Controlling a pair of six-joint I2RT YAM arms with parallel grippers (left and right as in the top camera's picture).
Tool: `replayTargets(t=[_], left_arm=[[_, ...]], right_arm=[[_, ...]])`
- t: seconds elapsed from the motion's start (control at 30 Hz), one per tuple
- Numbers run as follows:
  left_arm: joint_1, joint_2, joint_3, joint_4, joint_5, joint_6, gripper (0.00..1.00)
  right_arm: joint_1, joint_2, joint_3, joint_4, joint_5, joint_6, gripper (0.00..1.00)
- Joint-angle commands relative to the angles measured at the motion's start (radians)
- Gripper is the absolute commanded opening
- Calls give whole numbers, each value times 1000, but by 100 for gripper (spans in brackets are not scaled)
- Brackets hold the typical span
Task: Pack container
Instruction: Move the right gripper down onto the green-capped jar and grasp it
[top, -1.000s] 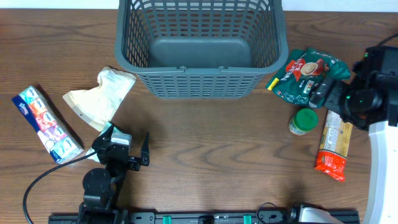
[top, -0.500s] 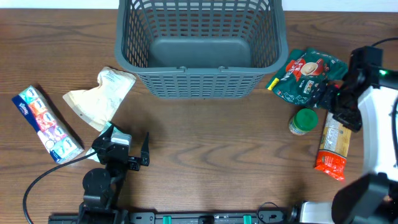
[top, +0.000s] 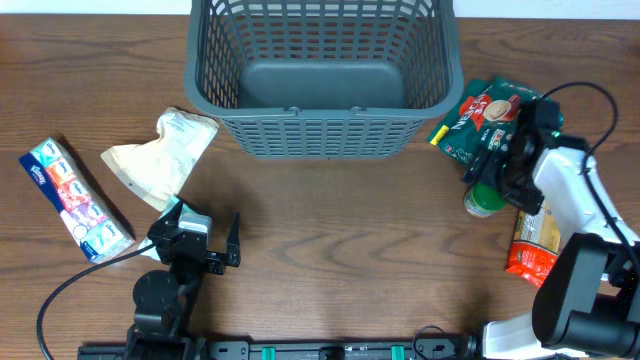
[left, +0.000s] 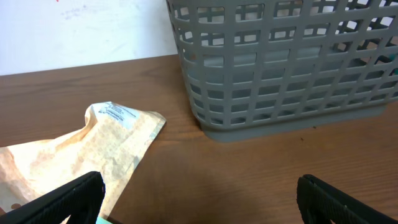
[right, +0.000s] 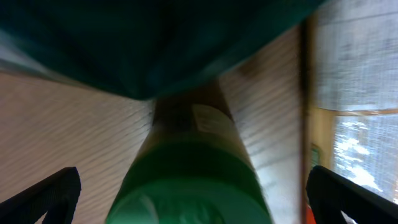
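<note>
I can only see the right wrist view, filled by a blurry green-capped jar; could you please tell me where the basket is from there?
Observer: The large dark grey slotted plastic basket stands to the left of the small green-lidded jar in the overhead view, farther up the table and apart from it.
Operator: Is anything inside it yet?
Observer: No, its solid bottom is bare.
Operator: And the left gripper?
Observer: The left gripper is open, raised beside a crumpled beige paper pouch, holding nothing.
</note>
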Motion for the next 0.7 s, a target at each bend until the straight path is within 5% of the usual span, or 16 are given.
replayTargets(t=[0.0,0.47,0.67], left_arm=[[-3,1,-18,-21,11,-6,99],[-3,1,-18,-21,11,-6,99],[-3,1,-18,-21,11,-6,99]], right_arm=[[25,10,-68,56,10,10,99],[32,10,-200,195,14,9,99],[32,10,-200,195,13,9,66]])
